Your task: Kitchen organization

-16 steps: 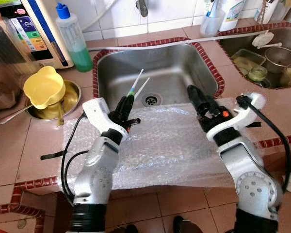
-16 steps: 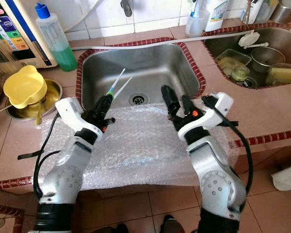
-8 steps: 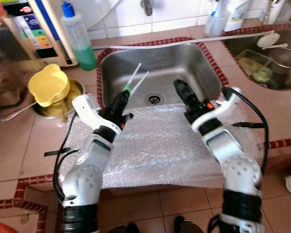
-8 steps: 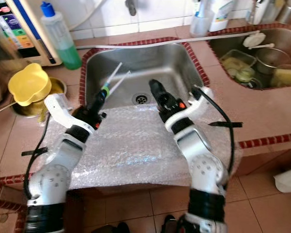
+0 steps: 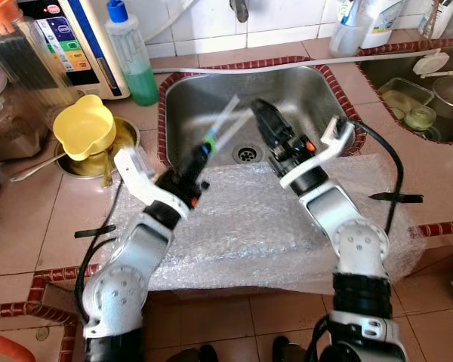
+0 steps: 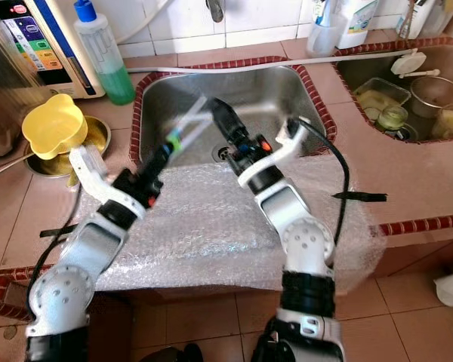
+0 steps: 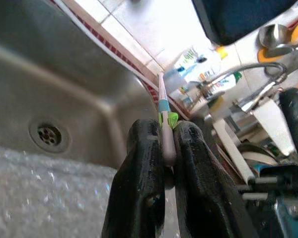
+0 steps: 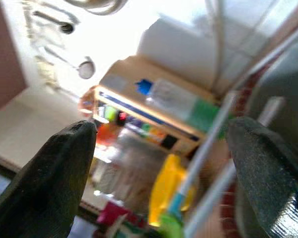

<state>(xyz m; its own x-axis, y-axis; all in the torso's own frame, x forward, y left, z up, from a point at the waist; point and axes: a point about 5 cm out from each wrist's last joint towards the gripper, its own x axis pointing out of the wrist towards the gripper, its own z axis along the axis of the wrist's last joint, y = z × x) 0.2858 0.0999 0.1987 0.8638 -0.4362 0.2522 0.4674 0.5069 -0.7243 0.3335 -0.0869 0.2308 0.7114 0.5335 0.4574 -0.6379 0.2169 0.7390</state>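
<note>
At the left, a yellow cup [image 5: 81, 132] is seen in a metal bowl [image 5: 122, 143] on the counter. The left gripper [image 5: 197, 167] is clenched on two thin white sticks [image 5: 225, 125], one with a green and blue band; they are held near their lower ends and project over the sink [image 5: 287, 90]. Bubble wrap [image 5: 249, 226] is spread along the counter edge beneath both arms. The right gripper [image 5: 263, 119] is spread wide just beside the stick tips, nothing held. The sticks are judged light, stiff, smooth and apt to slip or pivot. A second hold is best taken near the band, not at the fine tips.
</note>
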